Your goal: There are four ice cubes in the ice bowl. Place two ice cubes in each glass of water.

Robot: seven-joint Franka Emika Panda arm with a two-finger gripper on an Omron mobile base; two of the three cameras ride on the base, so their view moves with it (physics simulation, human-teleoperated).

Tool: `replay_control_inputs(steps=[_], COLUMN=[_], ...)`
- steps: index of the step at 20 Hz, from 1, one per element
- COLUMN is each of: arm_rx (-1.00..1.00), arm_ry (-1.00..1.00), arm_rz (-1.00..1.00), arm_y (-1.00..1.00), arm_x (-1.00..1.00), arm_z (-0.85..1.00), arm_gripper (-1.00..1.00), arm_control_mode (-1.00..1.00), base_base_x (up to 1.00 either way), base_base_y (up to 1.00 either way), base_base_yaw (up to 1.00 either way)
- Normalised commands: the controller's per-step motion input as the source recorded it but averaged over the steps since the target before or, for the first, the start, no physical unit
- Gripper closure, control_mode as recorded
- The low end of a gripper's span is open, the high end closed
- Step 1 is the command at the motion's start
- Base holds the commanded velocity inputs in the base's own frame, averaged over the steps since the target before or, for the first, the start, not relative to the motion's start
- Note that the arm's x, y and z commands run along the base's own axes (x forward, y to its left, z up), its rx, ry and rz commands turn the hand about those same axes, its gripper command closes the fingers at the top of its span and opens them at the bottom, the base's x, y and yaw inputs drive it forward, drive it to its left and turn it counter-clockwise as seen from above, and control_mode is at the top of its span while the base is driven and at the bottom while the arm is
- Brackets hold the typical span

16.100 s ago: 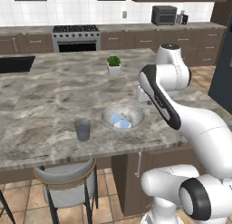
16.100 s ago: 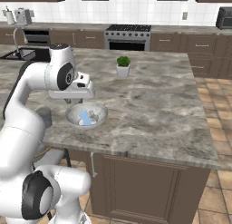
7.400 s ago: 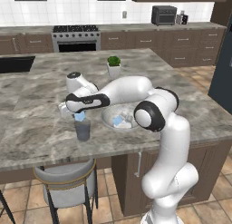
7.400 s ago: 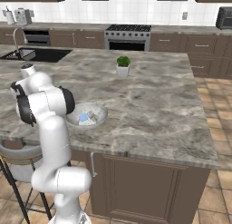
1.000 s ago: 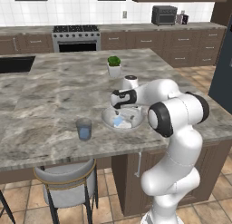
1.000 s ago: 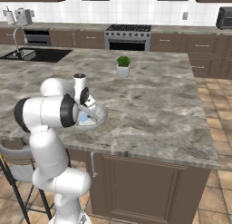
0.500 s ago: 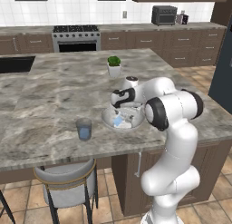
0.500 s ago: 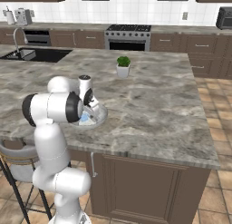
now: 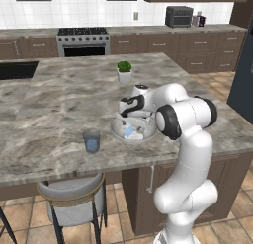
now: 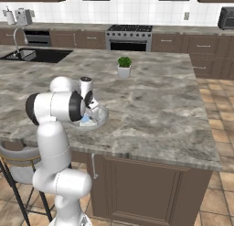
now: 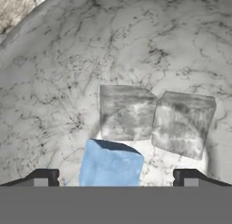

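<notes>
**Gripper hovering low in the ice bowl, lining up on a cube**

The gripper (image 11: 113,177) is hanging spread wide and empty inside the ice bowl (image 11: 54,60), its two tips straddling a pale blue ice cube (image 11: 110,164) lying at the bottom. Two greyer cubes (image 11: 127,112) are sitting just beyond it, touching each other, and the nearer one seems to be touching the blue cube as well. From the left base view the bowl (image 9: 118,133) is resting on the bench (image 9: 59,104), with one glass of water (image 9: 91,140) standing apart to its left.

To do this well, the arm is probably best lowering straight down so the blue cube stays centred between the tips, then closing gently: the cube looks slippery and could squirt sideways. Keeping the tips clear of the neighbouring cubes should avoid nudging them or pinching two at once. Lifting vertically before swinging toward the glass would clear the rim.
</notes>
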Motion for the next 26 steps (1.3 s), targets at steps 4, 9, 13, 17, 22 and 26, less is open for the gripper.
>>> replay_control_inputs(steps=[4, 9, 13, 17, 22, 26], arm_rx=[0.0, 0.0, 0.0, 0.0, 0.0, 0.0], arm_ry=[0.0, 0.0, 0.0, 0.0, 0.0, 0.0], arm_rz=[-0.01, 0.0, 0.0, -0.01, -0.01, 0.0], arm_y=[0.22, -0.09, -0.04, 0.02, 0.15, 0.04], arm_x=[-0.07, 0.0, -0.07, 0.0, 0.0, 0.0], arm_z=[-0.01, -0.19, -0.1, 0.0, -0.02, -0.07], arm_gripper=[-1.0, -1.0, -1.0, -1.0, -1.0, -1.0], arm_control_mode=[-1.0, -1.0, -1.0, -1.0, -1.0, -1.0], base_base_x=[0.0, 0.0, 0.0, 0.0, 0.0, 0.0], base_base_y=[0.0, 0.0, 0.0, 0.0, 0.0, 0.0], base_base_yaw=[0.0, 0.0, 0.0, 0.0, 0.0, 0.0])
